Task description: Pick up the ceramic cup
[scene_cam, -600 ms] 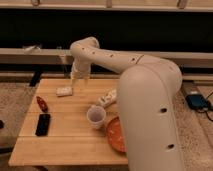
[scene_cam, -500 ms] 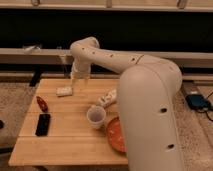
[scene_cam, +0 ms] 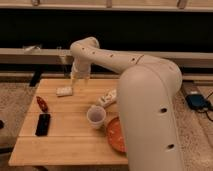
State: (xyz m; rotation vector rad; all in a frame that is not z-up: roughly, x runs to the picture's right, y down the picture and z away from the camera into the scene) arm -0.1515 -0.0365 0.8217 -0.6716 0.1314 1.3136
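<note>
The ceramic cup [scene_cam: 96, 116] is small, white and handleless. It stands upright near the middle of the wooden table [scene_cam: 65, 145], just left of the orange plate [scene_cam: 115, 135]. My gripper [scene_cam: 76, 82] hangs from the white arm over the far part of the table. It is well behind the cup and to its left, just right of a small white block [scene_cam: 64, 91]. It holds nothing that I can see.
A white remote-like object [scene_cam: 107, 96] lies just behind the cup. A red item [scene_cam: 42, 103] and a black phone [scene_cam: 43, 124] lie at the table's left. My arm's large white body [scene_cam: 150, 115] covers the table's right side. A pale rail runs behind.
</note>
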